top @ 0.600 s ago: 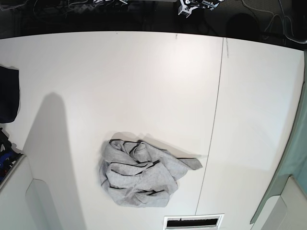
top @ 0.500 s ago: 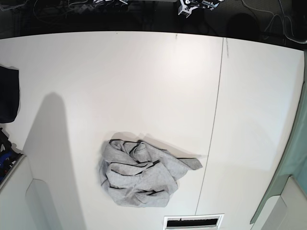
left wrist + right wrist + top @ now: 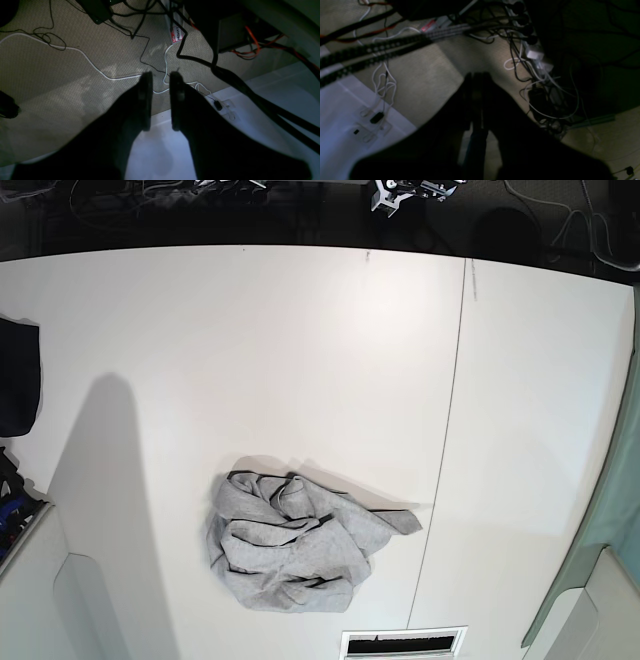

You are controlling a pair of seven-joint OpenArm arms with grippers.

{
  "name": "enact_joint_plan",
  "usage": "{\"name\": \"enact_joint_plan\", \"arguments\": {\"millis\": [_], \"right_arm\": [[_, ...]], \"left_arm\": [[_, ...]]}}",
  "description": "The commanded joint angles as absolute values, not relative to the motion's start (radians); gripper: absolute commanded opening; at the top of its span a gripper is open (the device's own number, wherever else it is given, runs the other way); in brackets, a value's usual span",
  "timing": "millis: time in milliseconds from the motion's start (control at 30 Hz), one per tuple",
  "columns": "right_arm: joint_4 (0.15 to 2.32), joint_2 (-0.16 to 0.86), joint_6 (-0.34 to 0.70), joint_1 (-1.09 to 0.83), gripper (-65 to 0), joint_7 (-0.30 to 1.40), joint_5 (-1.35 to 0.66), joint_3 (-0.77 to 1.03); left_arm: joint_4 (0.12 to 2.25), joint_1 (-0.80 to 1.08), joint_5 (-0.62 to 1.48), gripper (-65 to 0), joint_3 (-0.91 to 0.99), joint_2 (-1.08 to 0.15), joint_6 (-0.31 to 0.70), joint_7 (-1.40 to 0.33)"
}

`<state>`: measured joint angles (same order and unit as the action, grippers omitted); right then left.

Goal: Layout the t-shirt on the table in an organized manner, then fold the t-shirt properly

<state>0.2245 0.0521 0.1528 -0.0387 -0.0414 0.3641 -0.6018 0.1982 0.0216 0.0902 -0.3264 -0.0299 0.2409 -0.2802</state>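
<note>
The table (image 3: 300, 340) is wide and white. The t-shirt (image 3: 290, 542) lies crumpled near its front edge, left of the seam (image 3: 440, 450); soft and light, probably best pinched at the flap sticking out right. The left gripper (image 3: 160, 100) is slightly open, the right gripper (image 3: 477, 100) looks closed; both are empty.

Left claw (image 3: 160, 101) parted over cabled carpet (image 3: 50, 75).

One crumpled grey t-shirt (image 3: 290, 540) lies on one white worktop (image 3: 300, 350), which is crossed by one dark seam line (image 3: 447, 420). One dark cloth (image 3: 18, 375) sits at the worktop's edge. Two end effectors appear: left end effector (image 3: 160, 77), right end effector (image 3: 477, 77).
</note>
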Motion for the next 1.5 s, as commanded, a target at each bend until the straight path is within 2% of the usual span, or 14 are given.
{"name": "enact_joint_plan", "arguments": {"millis": [0, 333, 433, 633, 800, 967, 1200, 1333, 1467], "right_arm": [[0.229, 0.052, 0.153, -0.043, -65.0, -0.049, 0.367, -0.599], [0.23, 0.052, 0.153, -0.048, -65.0, -0.049, 0.367, -0.599], [0.235, 0.053, 0.152, -0.06, -65.0, -0.049, 0.367, -0.599], [0.319, 0.094, 0.152, -0.157, -65.0, -0.049, 0.367, -0.599], [0.556, 0.185, 0.153, -0.317, -65.0, -0.049, 0.365, -0.599], [0.868, 0.299, 0.152, -0.467, -65.0, -0.049, 0.278, -0.599], [1.337, 0.463, 0.151, -0.616, -65.0, -0.04, 0.169, -0.585], [1.568, 0.513, 0.135, -0.642, -65.0, 0.051, 0.104, -0.542], [1.757, 0.518, 0.053, -0.63, -65.0, 0.116, 0.034, -0.456]], "left_arm": [[0.202, 0.02, 0.092, -49.7, -0.328, -0.025, 0.251, -0.284], [0.202, 0.027, 0.092, -49.7, -0.328, -0.025, 0.251, -0.284], [0.22, 0.043, 0.092, -49.7, -0.328, -0.027, 0.288, -0.285], [0.406, 0.181, 0.092, -49.7, -0.328, -0.068, 0.299, -0.301], [0.722, 0.369, 0.07, -49.7, -0.326, -0.13, 0.303, -0.299], [1.057, 0.532, 0.07, -49.7, -0.282, -0.192, 0.303, -0.3], [1.492, 0.719, 0.087, -49.7, -0.027, -0.202, 0.305, -0.314], [1.694, 0.767, 0.202, -49.7, 0.12, -0.204, 0.391, -0.402], [1.845, 0.77, 0.343, -49.6, 0.223, -0.25, 0.443, -0.49]]}}
